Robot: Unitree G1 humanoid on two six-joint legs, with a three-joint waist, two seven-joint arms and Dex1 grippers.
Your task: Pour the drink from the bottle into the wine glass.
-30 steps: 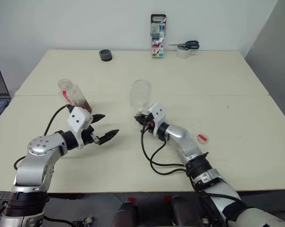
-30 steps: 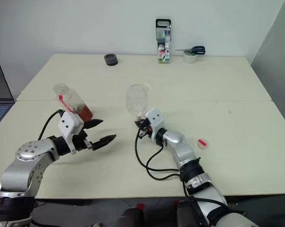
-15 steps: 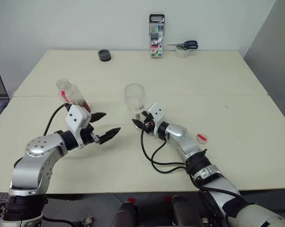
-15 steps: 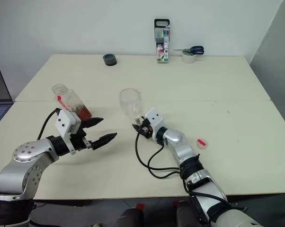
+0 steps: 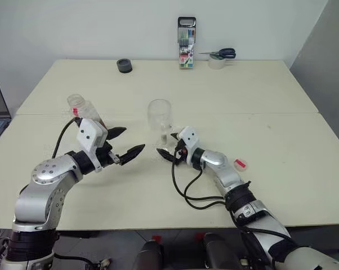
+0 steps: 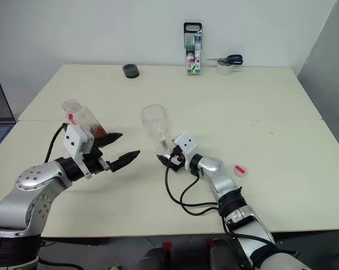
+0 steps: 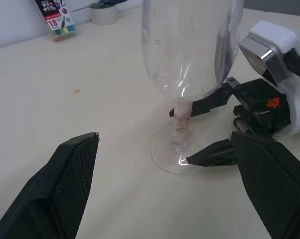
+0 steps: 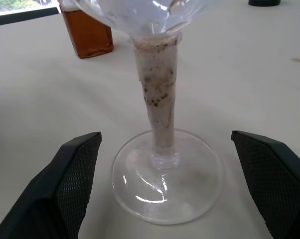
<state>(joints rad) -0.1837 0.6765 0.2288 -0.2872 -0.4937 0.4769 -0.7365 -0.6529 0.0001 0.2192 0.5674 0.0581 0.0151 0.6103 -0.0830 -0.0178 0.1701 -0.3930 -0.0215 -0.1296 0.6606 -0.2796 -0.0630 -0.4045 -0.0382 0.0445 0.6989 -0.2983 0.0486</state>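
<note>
A clear wine glass [image 6: 155,125] stands upright near the middle of the cream tabletop [image 6: 259,112], its round foot just ahead of the right gripper [image 6: 165,157], whose black fingers stand wide apart on either side of the stem without touching it. The right wrist view reveals specks clouding the thin stem and, beyond it, the tea-coloured drink [image 8: 87,35]. The uncapped plastic bottle [image 6: 82,120] stands behind the left gripper [image 6: 120,150], also spread wide and empty, its textured finger pads facing the glass.
</note>
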